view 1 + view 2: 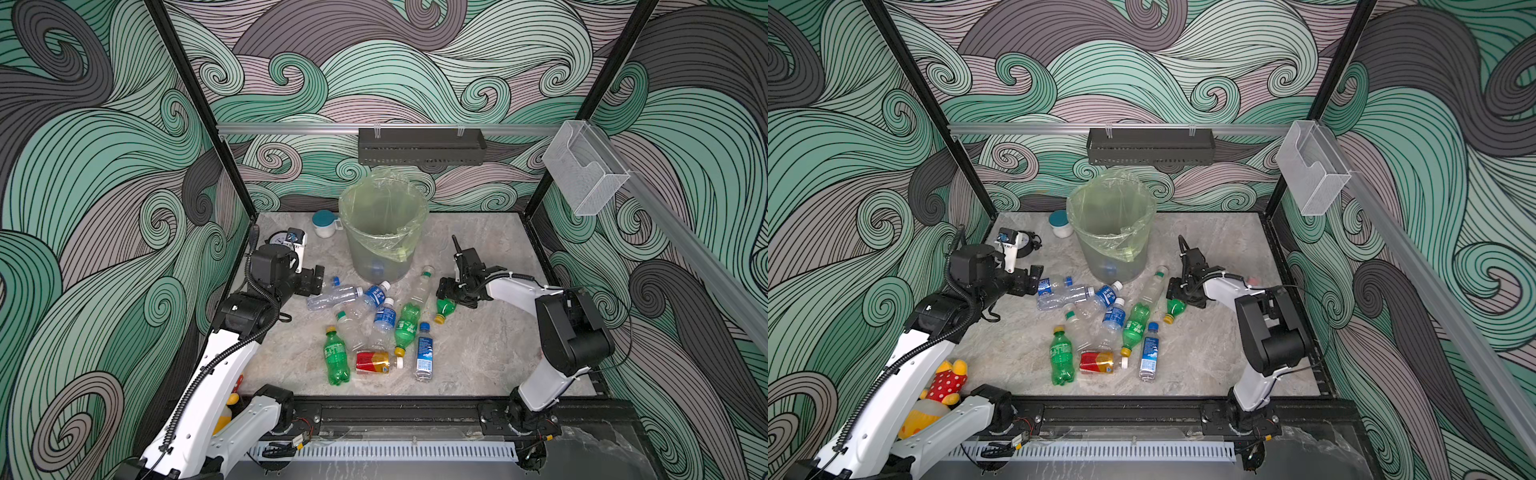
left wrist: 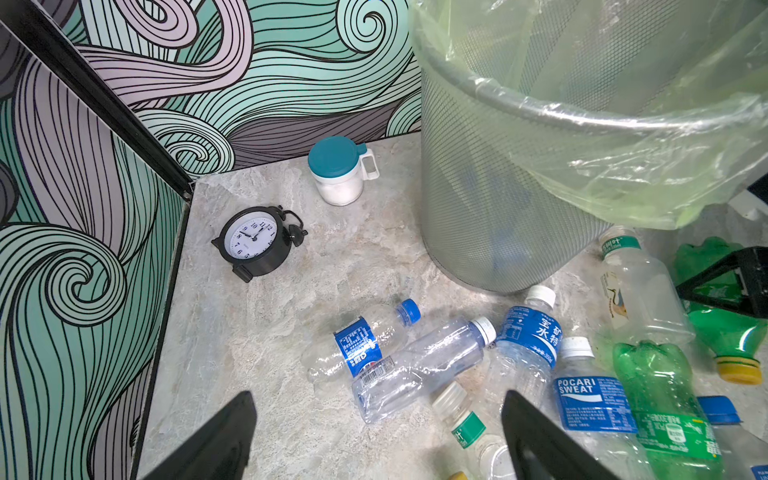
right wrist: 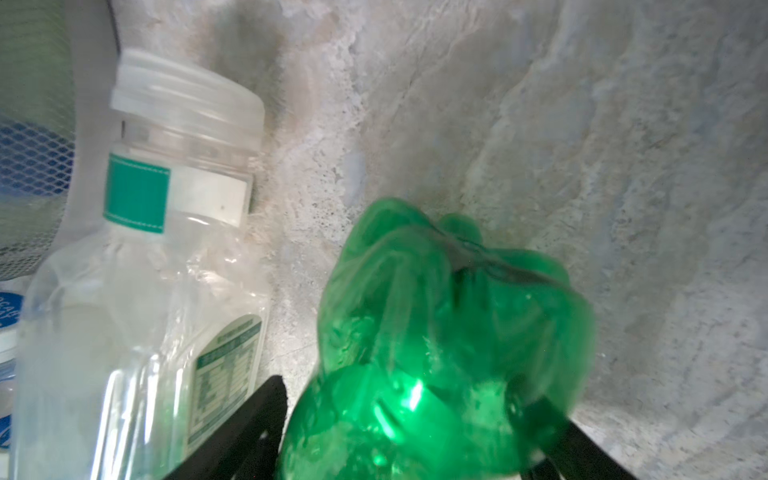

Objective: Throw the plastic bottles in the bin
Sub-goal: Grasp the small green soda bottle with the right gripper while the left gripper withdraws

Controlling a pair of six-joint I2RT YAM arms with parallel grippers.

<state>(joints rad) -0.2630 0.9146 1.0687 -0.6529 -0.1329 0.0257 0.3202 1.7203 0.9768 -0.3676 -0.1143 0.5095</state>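
Right end effector [image 1: 451,297] is set low over a crumpled green plastic bottle with a yellow cap [image 1: 445,308]. The bottle is flanked by both fingers [image 3: 243,428] on the grey marbled counter [image 1: 498,345]; whether it is pinched cannot be told. Left end effector [image 2: 378,399] is held spread, with clear blue-labelled plastic bottles [image 2: 415,365] just ahead of it. The tall translucent grey bin lined with a yellow-green bag [image 1: 365,262] is seen between the two end effectors, farther back.
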